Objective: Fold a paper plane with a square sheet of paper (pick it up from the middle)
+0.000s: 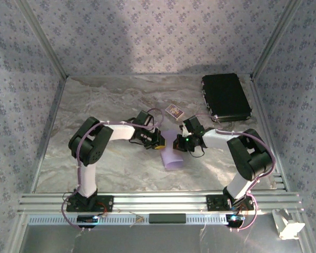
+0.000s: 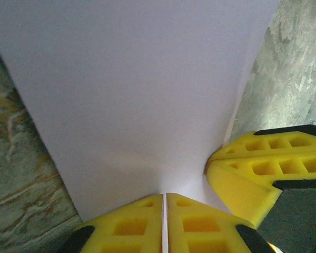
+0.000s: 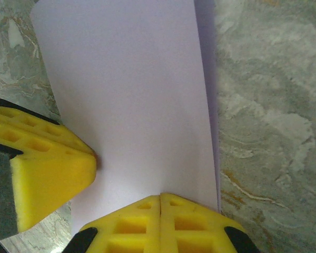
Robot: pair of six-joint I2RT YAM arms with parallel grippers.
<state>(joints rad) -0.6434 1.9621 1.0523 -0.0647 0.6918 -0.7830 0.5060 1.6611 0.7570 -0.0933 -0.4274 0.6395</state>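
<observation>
Left end effector (image 2: 165, 224): the fingers are nearly together with a slight gap. They are about to close on the near edge of the paper (image 2: 142, 95), which runs out ahead of them.
Right end effector (image 3: 159, 221): this one is clamped tight on the same paper, just beside the left one.
Paper: only the right one holds it, as a long strip reaching away from the fingertips, its free end low over the tabletop (image 1: 110, 100).
Risk, tearing: the two end effectors sit very close together. Once both grip, if I pull them apart or twist them unevenly, I judge the thin sheet could rip or crumple.
Risk, slip: the right one's grip is right at the edge, so a quick swing could slide the paper out of that pair of pads.
Risk, collision: a small misaligned move could knock the end effectors together.
Top view adds: the strip's free end curls, and a card (image 1: 174, 111) and a black case (image 1: 226, 97) lie beyond the end effectors, well apart from them.
Right wrist view adds: a second, darker edge runs along the strip's right side, so it seems doubled over. The left wrist view does not let me tell this.
</observation>
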